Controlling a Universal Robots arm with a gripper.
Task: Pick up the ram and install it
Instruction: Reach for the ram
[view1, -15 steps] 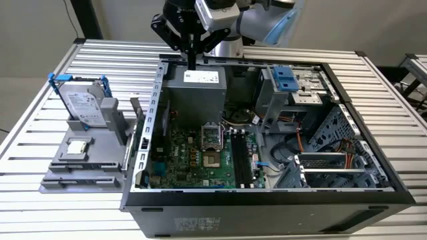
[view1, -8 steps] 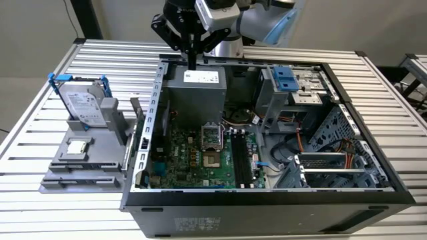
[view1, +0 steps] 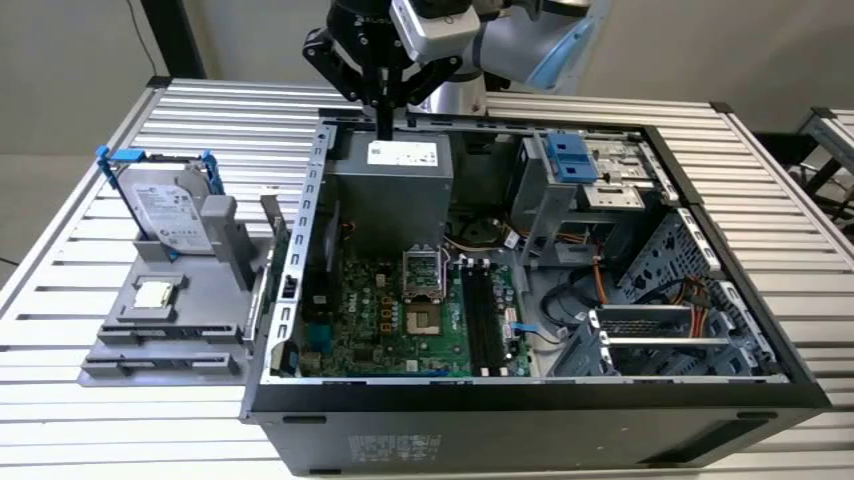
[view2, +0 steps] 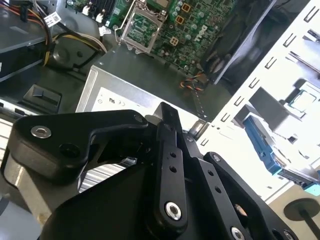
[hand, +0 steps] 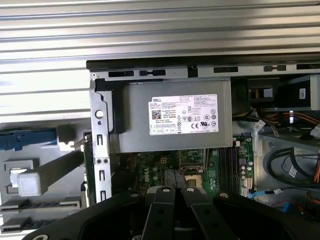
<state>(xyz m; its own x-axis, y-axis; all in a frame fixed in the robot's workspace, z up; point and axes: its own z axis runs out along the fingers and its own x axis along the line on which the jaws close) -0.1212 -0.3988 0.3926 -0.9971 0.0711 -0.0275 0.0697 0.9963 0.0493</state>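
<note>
In the exterior view my gripper (view1: 387, 128) hangs over the far edge of the open computer case (view1: 534, 395), just above the grey power supply (view1: 390, 170). Its black fingers (view2: 169, 125) are pressed together with nothing between them. What looks like the ram (view1: 272, 228), a thin stick, stands on edge between the grey fixture (view1: 167, 330) and the case's wall, towards the exterior view's left and nearer than the gripper. The motherboard (view1: 387, 315) lies inside the case, with long black slots (view1: 483, 315) beside the processor socket (view1: 424, 285).
A silver hard drive (view1: 171, 210) in a blue-handled frame stands on the grey fixture. Inside the case are a blue-latched drive cage (view1: 587, 165), cables (view1: 627, 285) and metal brackets. The case stands on a slatted metal table (view1: 774, 200).
</note>
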